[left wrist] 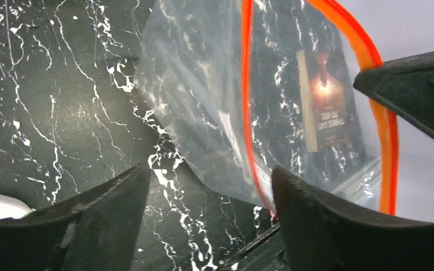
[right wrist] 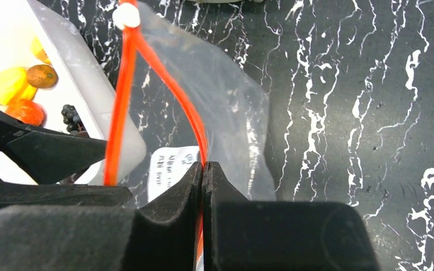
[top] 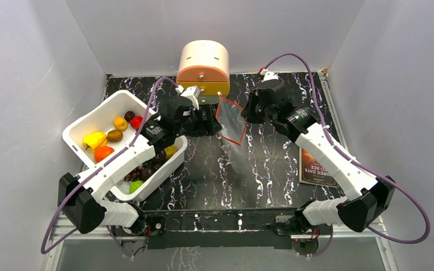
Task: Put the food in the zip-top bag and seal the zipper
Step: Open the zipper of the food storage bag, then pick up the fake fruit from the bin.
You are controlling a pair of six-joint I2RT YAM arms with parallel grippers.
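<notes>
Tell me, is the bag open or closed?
Open. The bag has its two orange rim strips spread apart, and the right claw pinches one of them.

I see the clear zip-top bag (top: 233,121) with its red-orange zipper (left wrist: 247,84). My table (top: 260,169) is black marble veined white; the tub (top: 93,119) is white

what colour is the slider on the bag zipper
White slider on the red-orange zipper; clearest in right wrist view.
</notes>
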